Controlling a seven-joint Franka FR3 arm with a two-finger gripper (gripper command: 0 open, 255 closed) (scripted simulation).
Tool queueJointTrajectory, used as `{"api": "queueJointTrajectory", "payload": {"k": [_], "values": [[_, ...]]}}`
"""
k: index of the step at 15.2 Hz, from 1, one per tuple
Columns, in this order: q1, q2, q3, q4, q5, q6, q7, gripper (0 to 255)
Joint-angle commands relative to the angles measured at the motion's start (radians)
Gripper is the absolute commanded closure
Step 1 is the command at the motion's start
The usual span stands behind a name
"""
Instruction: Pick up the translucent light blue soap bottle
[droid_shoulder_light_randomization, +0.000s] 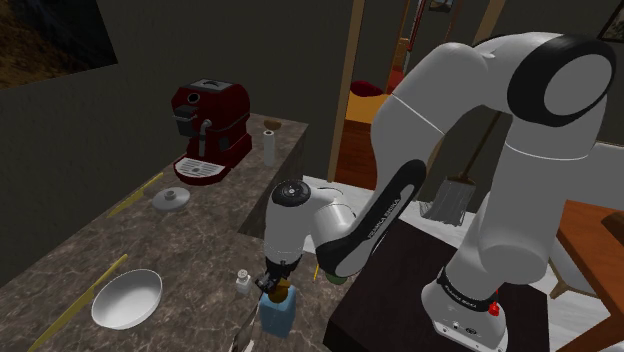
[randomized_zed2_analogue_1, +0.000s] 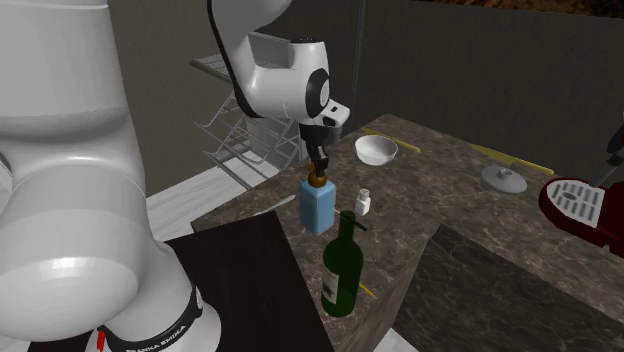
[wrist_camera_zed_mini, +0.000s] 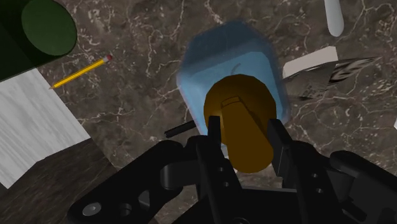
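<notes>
Your gripper is clamped on the brown pump cap of the light blue soap bottle. A pencil lies near the gripper.

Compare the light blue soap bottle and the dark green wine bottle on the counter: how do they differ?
The soap bottle is translucent light blue with a brown cap; the wine bottle is dark green. The soap bottle is short and boxy, the wine bottle taller and round with a slim neck. The gripper is at the soap bottle's cap; the wine bottle stands free. Both stand upright on the dark marbled counter.
</notes>
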Motion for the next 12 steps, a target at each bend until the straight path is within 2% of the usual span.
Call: {"api": "queueJointTrajectory", "payload": {"k": [1,2,12], "values": [[0.0,0.001,0.001,-0.001,0.001,0.001,-0.001,255],[0.002,0.003,0.0,-0.001,-0.003,0.003,0.003,255],[-0.045,-0.15,0.078,-0.002,0.212,-0.113,-0.157,255]]}}
